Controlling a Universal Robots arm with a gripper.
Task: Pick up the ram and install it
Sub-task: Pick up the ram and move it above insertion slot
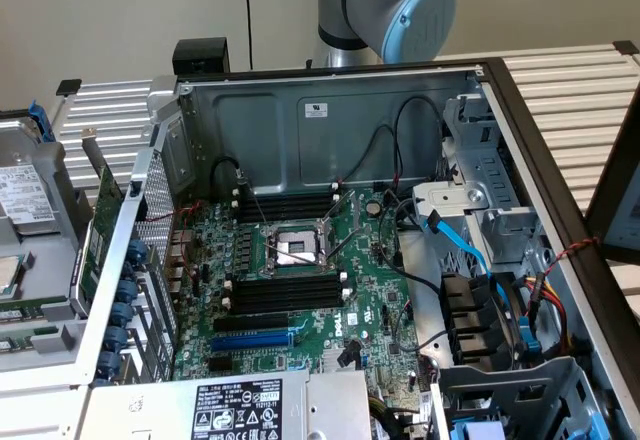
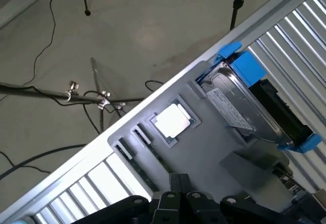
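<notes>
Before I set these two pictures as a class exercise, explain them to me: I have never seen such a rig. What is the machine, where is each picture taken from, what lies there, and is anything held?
The machine is one robot arm; its grey and blue joint stands behind an open computer case. The exterior view, from a camera off the arm, looks into that case: a green motherboard with a processor socket and long black memory slots. At that view's left sits a grey parts tray with thin green strips that look like the ram. The wrist view, from a camera on the arm, looks down on the tray: a processor chip and a hard drive in a blue carrier. The gripper hangs shut above the tray, and I see nothing held in it.
</notes>
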